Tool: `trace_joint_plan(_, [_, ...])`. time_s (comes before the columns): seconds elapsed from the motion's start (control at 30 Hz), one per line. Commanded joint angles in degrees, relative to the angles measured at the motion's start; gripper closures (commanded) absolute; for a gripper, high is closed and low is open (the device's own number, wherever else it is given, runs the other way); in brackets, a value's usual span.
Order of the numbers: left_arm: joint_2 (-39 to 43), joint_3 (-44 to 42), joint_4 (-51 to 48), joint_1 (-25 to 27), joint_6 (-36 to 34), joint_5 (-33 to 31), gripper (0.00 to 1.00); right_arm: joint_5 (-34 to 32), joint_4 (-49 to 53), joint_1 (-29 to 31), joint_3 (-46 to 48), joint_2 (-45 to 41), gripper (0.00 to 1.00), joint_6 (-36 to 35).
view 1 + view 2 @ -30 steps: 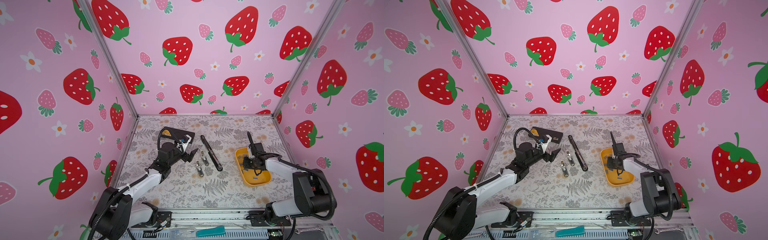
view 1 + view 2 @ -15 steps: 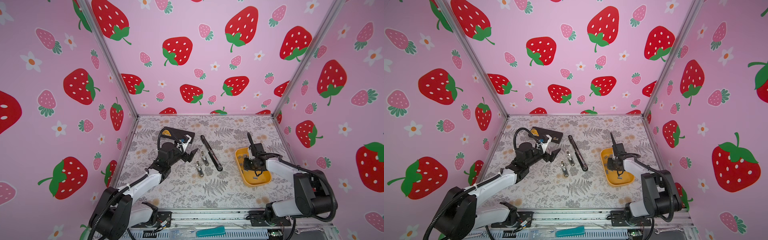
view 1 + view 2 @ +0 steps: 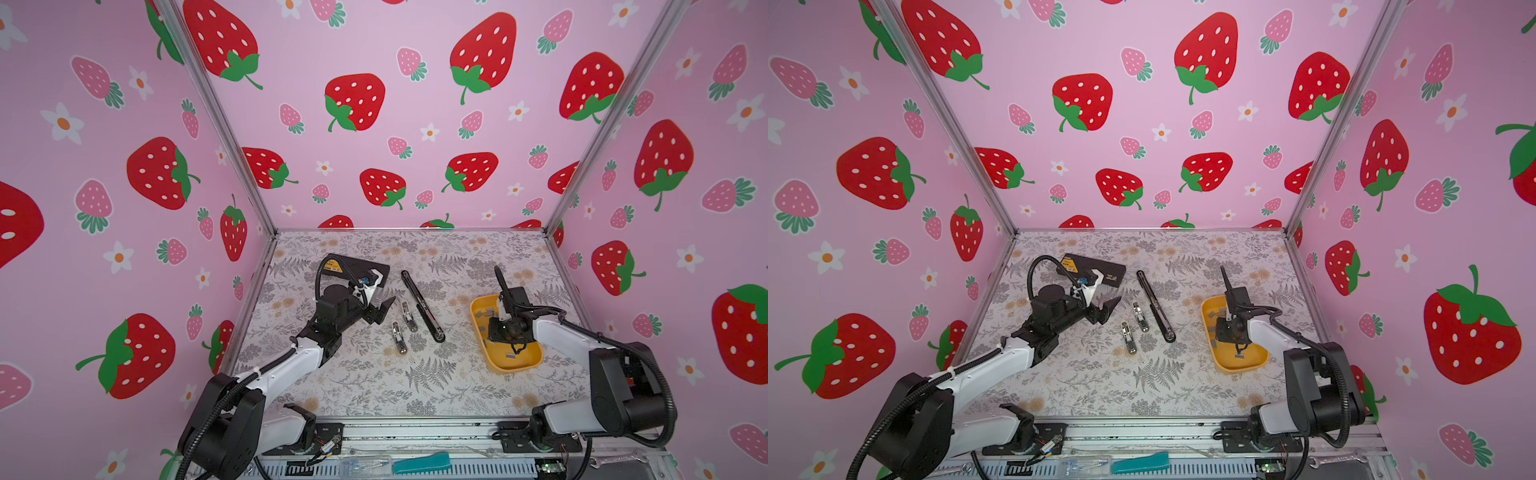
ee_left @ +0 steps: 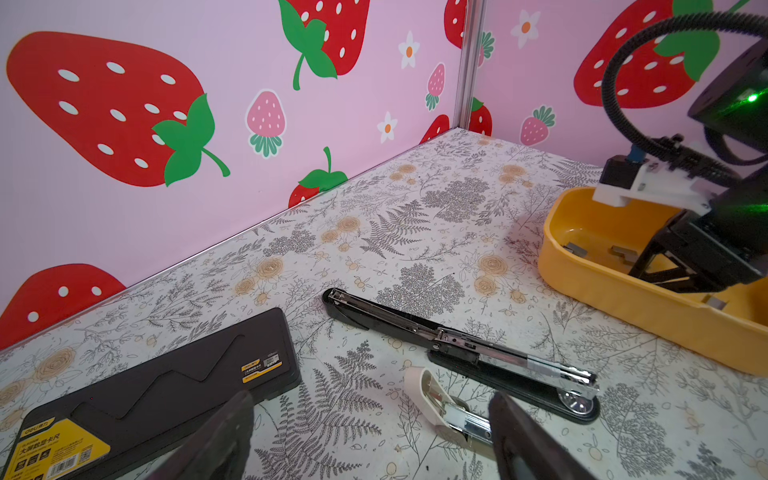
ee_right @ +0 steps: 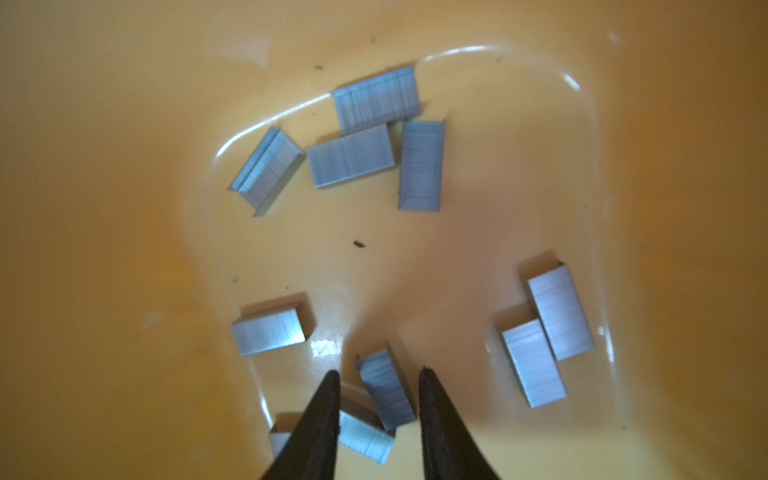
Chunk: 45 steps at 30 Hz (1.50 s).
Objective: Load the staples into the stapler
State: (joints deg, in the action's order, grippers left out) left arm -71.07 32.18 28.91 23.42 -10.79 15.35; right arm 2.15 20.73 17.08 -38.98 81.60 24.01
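- Left arm (image 3: pixel 291 365): stretched forward and low; left gripper (image 3: pixel 384 311) carried nearly level, jaws spread wide.
- Right arm (image 3: pixel 569 336): folded at the elbow; right gripper (image 5: pixel 378 374) pointed steeply downward, jaws narrowly parted.

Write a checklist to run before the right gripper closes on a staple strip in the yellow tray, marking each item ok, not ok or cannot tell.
1. One staple strip lies between the fingertips of the right gripper: ok.
2. It sits square to the jaws: not ok, skewed.
3. It is clear of the neighbouring strip: not ok, touching.
4. The black stapler lies opened: ok.
5. The left gripper is open, empty: ok.
6. Stapler channel empty: cannot tell.
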Motion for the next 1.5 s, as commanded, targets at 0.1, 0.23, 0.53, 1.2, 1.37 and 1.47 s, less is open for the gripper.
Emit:
trace_joint_plan(0.1, [-0.9, 1.5, 0.2, 0.0, -1.4, -0.4, 0.11, -0.7, 2.5, -0.1, 0.0, 1.2, 0.76, 0.3])
trace_joint_plan(0.23, [-0.8, 1.4, 0.2, -0.1, -1.4, -0.4, 0.11, -1.6, 2.2, -0.1, 0.0, 1.6, 0.76, 0.6])
trace_joint_plan(0.53, [-0.7, 1.4, -0.1, -0.1, -1.3, -0.2, 0.11, -1.8, 1.4, -0.1, 0.1, 2.9, 0.76, 0.0])
trace_joint_plan(1.2, [0.6, 0.4, 0.4, 0.0, -1.0, 1.0, 0.11, -2.3, 0.2, -0.1, 0.7, 3.8, 0.78, -0.2])
trace_joint_plan(1.37, [1.5, -0.2, 0.8, 0.0, -0.8, 1.4, 0.11, -2.2, 0.0, -0.1, 0.8, 3.5, 0.87, -0.2])
trace_joint_plan(1.47, [2.0, -0.7, 0.9, 0.0, -0.6, 1.9, 0.12, -2.3, -0.2, -0.1, 0.9, 3.1, 0.89, -0.2])
